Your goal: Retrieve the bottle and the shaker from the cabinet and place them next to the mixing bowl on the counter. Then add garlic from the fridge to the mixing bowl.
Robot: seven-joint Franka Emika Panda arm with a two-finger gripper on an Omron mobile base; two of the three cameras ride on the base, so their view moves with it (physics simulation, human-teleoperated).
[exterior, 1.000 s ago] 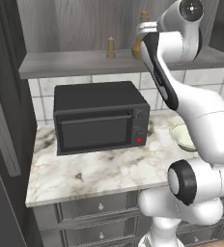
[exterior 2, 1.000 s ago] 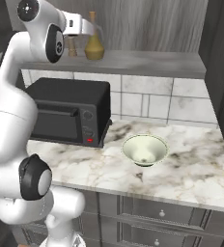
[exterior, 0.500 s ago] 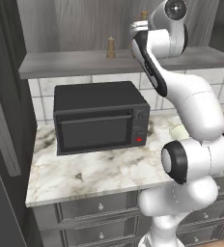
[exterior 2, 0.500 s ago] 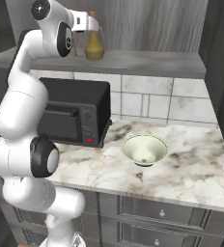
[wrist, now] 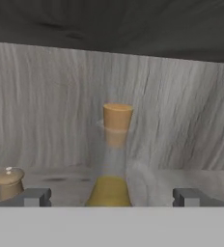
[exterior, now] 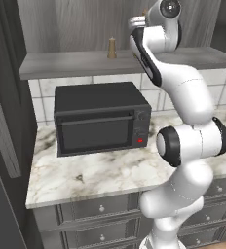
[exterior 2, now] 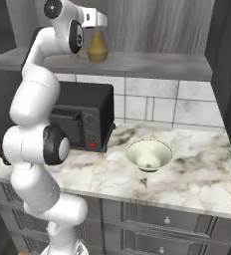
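Hand view gives me the bottle point(wrist: 113, 159), corked and yellow at its base, standing on the cabinet shelf point(wrist: 61, 181) ahead of my spread, empty fingers point(wrist: 34, 197). At 9 o'clock from it I see the shaker point(wrist: 8, 182). On the counter point(exterior 2: 197, 174), the mixing bowl point(exterior 2: 150, 154) sits at 3 o'clock of the microwave point(exterior 2: 85, 117).

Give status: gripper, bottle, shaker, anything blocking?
Gripper open, level with the shelf. Bottle upright ahead of the fingertips, not gripped. Shaker on the shelf beside it, apart. Nothing in the way.
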